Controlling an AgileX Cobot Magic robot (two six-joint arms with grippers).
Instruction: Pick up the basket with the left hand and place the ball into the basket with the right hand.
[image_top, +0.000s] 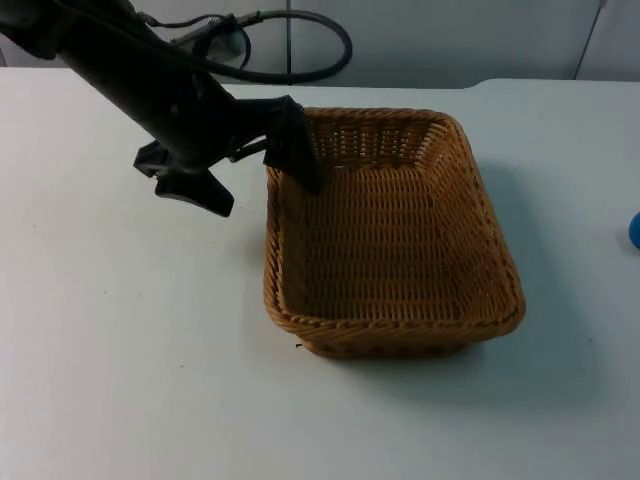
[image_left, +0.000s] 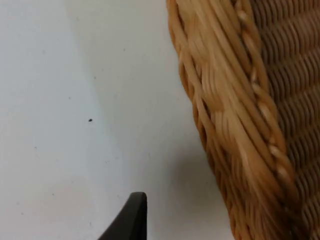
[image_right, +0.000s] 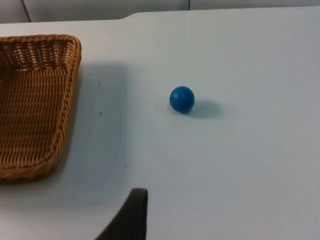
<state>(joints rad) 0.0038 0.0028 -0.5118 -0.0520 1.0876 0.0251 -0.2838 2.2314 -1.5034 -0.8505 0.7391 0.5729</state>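
The left gripper (image_top: 262, 178) straddles the rim of the rectangular woven wicker basket (image_top: 392, 235) at its 10 o'clock corner, jaws apart for a lift; the small blue ball (image_right: 181, 99) waits on the white tabletop (image_top: 120, 350) at 3 o'clock.

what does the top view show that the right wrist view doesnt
The top view has the left pincer straddling the basket's left wall, one finger inside and one outside, and the whole basket with its empty floor. Of the blue ball it catches just a sliver at the picture's right edge.

The right wrist view has the whole ball lying on the bare table, apart from the basket, plus one fingertip of the right pincer.

Both share the basket, the ball and the white table.
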